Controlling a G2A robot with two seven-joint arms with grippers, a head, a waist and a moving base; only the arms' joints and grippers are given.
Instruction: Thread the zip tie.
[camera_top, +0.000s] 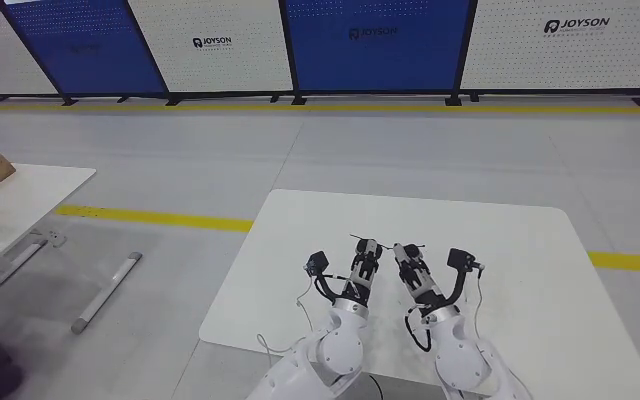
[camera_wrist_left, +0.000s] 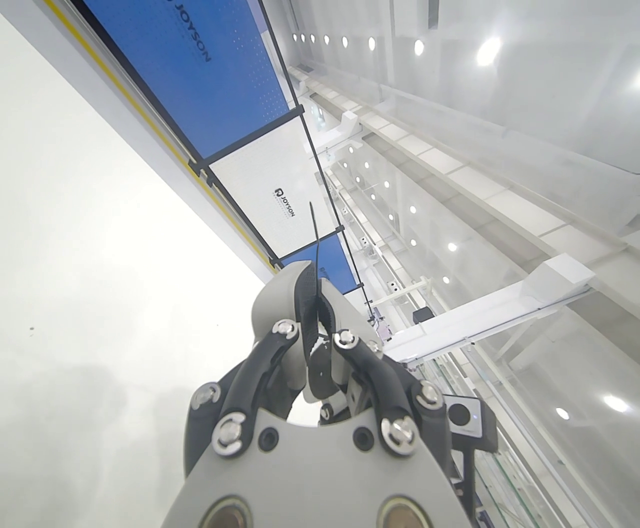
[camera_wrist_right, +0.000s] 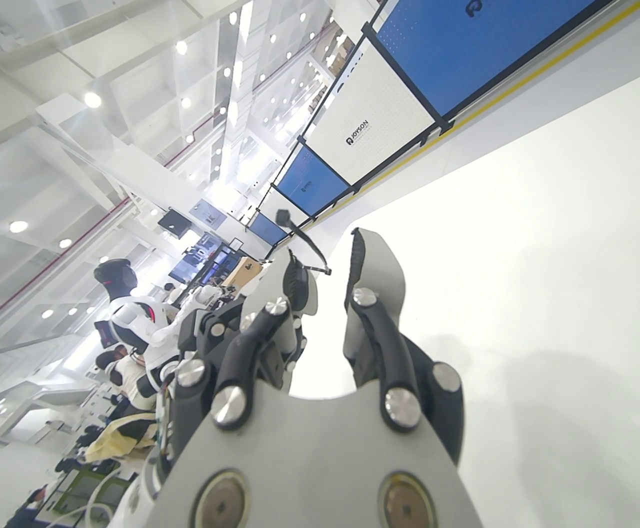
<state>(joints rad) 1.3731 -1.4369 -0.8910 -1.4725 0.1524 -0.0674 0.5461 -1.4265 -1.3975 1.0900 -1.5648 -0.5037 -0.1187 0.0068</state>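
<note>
A thin black zip tie (camera_wrist_left: 316, 240) sticks out from between the fingertips of my left gripper (camera_wrist_left: 312, 280), which is shut on it, with the tapered tail pointing away. In the top view both grippers are close together above the near part of the white table (camera_top: 500, 240), the left gripper (camera_top: 365, 255) beside the right gripper (camera_top: 405, 257). My right gripper (camera_wrist_right: 322, 242) is open with the zip tie's strap between its fingers. The zip tie's strap (camera_wrist_right: 312, 247) curves between the right gripper's fingertips, and its square head (camera_wrist_right: 284, 217) is in the air beyond them.
The table has bare surface (camera_top: 470, 215) beyond and beside the grippers. Another white table (camera_top: 40, 190) stands at the far left, and a metal tube (camera_top: 105, 292) lies on the floor between them. Blue and white panels (camera_top: 380, 40) line the back.
</note>
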